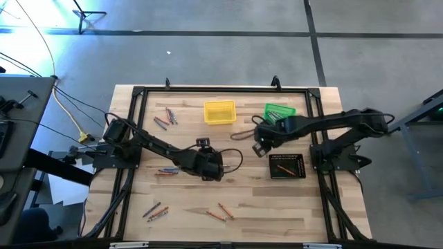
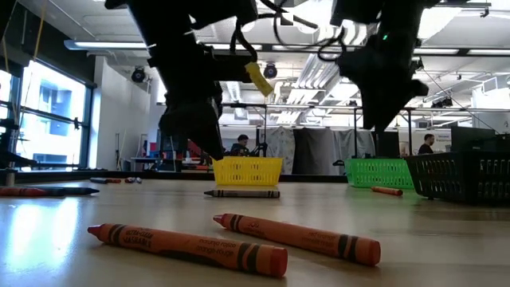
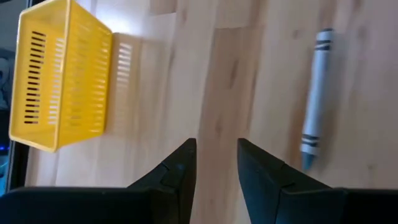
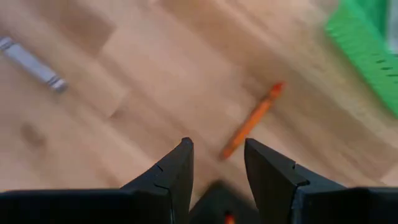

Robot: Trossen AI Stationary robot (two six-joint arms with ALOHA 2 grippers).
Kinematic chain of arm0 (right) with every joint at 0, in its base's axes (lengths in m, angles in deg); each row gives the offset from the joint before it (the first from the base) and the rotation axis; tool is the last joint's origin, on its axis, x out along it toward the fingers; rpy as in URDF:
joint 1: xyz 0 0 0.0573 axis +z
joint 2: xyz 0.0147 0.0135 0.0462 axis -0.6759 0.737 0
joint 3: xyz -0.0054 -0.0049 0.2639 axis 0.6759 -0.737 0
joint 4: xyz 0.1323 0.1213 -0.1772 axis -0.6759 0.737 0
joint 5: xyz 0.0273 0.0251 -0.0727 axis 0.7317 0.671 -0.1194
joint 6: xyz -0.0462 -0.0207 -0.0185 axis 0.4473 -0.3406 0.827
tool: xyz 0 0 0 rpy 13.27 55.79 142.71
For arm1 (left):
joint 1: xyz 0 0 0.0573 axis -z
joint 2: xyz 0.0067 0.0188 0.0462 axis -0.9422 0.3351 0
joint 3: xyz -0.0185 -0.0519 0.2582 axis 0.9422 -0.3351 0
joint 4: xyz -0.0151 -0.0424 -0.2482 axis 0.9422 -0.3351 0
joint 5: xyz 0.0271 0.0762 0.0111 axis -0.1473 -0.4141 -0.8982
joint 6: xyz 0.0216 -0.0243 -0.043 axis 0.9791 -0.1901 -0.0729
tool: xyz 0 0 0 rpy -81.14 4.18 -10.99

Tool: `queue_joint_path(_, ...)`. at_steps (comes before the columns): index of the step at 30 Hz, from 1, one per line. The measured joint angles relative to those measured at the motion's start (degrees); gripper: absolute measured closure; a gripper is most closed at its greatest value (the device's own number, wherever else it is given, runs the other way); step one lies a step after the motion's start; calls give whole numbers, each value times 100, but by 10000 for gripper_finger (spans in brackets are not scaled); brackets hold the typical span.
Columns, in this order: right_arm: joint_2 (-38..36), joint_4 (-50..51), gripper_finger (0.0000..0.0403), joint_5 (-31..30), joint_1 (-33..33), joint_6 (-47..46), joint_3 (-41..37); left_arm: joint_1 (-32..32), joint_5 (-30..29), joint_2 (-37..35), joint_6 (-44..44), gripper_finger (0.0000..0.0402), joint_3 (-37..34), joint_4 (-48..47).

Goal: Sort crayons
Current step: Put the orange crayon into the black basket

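On your left, loose crayons (image 1: 166, 117) lie scattered on the wooden tabletop (image 1: 180, 200): a cluster near the far left corner, a few beside the left arm's base, and two more groups along the near edge. In the low view, two orange-red ones (image 2: 299, 237) lie closest to you. Your left gripper (image 3: 216, 167) hangs over the middle of the tabletop, jaws parted by a narrow gap with nothing between them. Just beside it lies a grey crayon (image 3: 315, 98), not touched. Beyond it stands the yellow bin (image 1: 219, 112) at the far edge.

Moving right, your right gripper (image 4: 217, 163) hovers near the green bin (image 1: 279, 112), jaws likewise narrowly apart and holding nothing. An orange crayon (image 4: 252, 120) lies on the wood just ahead of them, between the gripper and the green bin. The black bin (image 1: 287, 166) sits nearer you, beside the right arm's base, with at least one orange crayon inside.
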Motion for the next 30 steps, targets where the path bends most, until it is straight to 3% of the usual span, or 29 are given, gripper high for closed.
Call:
queue_joint_path(14, 1185, 61, 265, 935, -1300, 653, -2, 252, -4, 0, -57, 300, 0, -153)
queue_joint_path(30, 2120, -330, 265, 1855, -1425, 1057, 4, 249, -13, 0, -49, 300, 0, -344)
